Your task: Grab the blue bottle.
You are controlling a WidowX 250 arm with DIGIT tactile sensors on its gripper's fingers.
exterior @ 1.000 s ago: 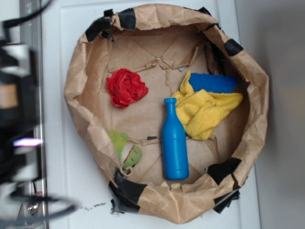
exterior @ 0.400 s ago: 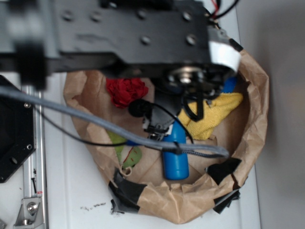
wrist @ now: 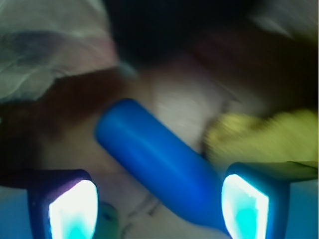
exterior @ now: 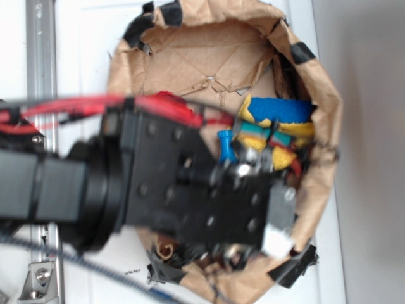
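**Claw straddles blue bottle inside paper bag**

From the wrist view we see the claw [wrist: 158, 209] spread wide, its two fingers [wrist: 70, 206] glowing at the bottom corners of the frame with nothing gripped between them. The blue bottle [wrist: 159, 172] lies on its side on the brown paper between them, running diagonally from upper left to lower right, its lower end close against the right-hand finger; whether they touch we cannot tell through the blur. A yellow cloth [wrist: 259, 134] sits just beside the bottle on the right.

From the exterior view we see the black arm [exterior: 164, 183] reaching across the rolled-down paper bag [exterior: 190, 44] on the white desk [exterior: 82, 50], hiding most of the bottle; only its capped neck shows. The blue sponge [exterior: 281, 109] lies near the bag's right wall.
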